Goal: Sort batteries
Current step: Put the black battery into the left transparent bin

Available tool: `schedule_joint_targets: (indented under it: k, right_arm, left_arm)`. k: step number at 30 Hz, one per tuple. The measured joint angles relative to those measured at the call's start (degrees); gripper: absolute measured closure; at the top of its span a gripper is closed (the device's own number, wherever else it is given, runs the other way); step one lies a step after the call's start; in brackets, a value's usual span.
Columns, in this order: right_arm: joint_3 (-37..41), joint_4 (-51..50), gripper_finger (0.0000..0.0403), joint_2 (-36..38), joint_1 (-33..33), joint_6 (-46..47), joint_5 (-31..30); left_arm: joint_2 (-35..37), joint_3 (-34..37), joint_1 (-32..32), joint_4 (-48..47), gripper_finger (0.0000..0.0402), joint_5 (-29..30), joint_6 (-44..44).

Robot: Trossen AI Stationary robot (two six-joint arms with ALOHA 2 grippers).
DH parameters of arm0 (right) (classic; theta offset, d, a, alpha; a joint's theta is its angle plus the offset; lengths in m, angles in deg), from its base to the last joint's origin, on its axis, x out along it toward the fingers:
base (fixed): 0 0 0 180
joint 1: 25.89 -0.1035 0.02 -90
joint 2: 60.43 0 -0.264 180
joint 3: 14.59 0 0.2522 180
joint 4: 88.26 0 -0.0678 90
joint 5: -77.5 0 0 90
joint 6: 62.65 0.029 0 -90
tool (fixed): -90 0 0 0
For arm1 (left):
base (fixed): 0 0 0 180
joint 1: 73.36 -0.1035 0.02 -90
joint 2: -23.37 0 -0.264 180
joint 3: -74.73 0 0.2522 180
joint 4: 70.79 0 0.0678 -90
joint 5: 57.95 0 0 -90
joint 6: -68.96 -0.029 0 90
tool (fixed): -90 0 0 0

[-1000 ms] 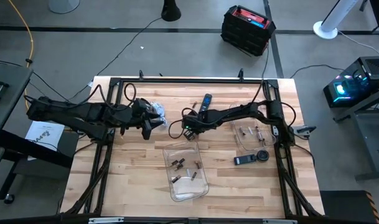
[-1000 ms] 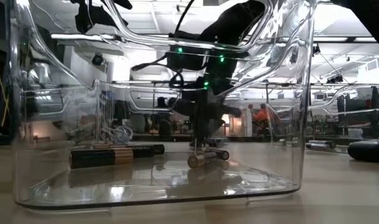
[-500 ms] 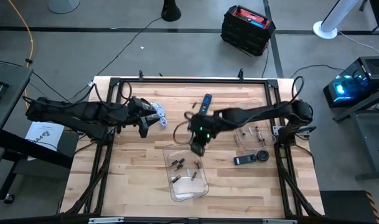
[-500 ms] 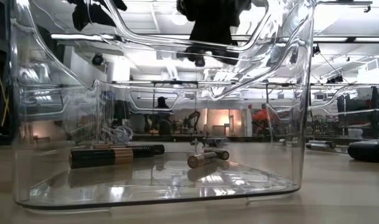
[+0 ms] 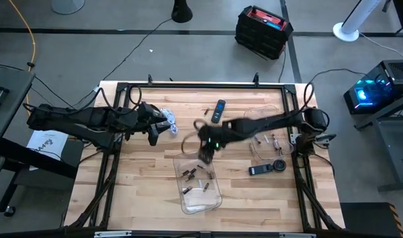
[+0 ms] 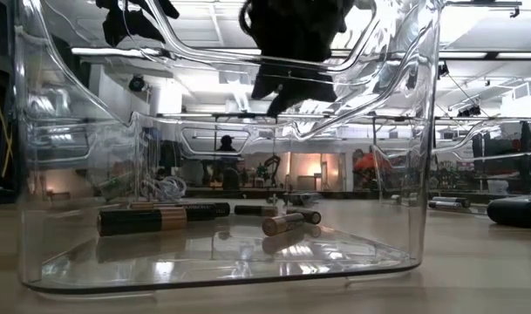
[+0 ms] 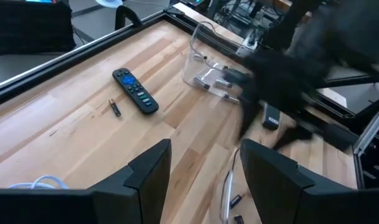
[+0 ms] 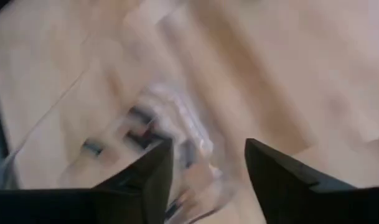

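Several batteries [image 5: 190, 174] lie on the floor of a clear tray [image 5: 218, 198] in the table's middle. In the low view they show as a long dark-and-coppery pair [image 6: 165, 216], a short one [image 6: 282, 223] and a dark one [image 6: 255, 209] farther back. My right gripper [image 5: 202, 157] hangs open above the tray's far end, fingers slanting down [image 8: 208, 162], with nothing between them. My left gripper [image 5: 156, 135] waits open at the table's left [image 7: 205, 168]. One loose battery [image 7: 116, 108] lies beside the black remote [image 7: 135, 91].
A second clear tray [image 5: 267, 142] holding batteries stands at the right. A black gadget [image 5: 267, 169] lies near it. A white cable [image 5: 167, 118] lies by my left gripper. The remote [image 5: 218, 110] and a loose battery [image 5: 206, 110] lie toward the far edge.
My right gripper has risen from the table beside the remote and swung toward the near edge, ending above the middle tray's far end. A dark battery that was not there before now lies on the tray's floor.
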Motion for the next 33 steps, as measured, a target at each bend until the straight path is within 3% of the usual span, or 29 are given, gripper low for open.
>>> schedule_joint_targets:
  k: [5, 13, 22, 33]
  right_arm:
    - [0.0, -0.3, 0.0188, 1.9, 8.9, -0.6, -0.3]
    - [0.0, 1.9, 0.0194, -3.5, 24.8, 14.3, -0.6]
    - [0.0, 10.4, 0.0194, -13.7, 26.3, 27.6, 2.7]
    - [-0.3, 11.1, 0.0196, -17.9, 26.5, 49.7, -2.3]
  left_arm:
    - [0.0, 0.0, 0.0, 0.0, 0.0214, 0.0, 0.2]
    - [0.0, 0.0, 0.0, 0.0, 0.0214, 0.0, 3.2]
    - [0.0, 0.0, 0.0, 0.5, 0.0214, 1.7, 4.7]
    - [0.0, 0.0, 0.5, 0.5, 0.0214, 1.6, 6.2]
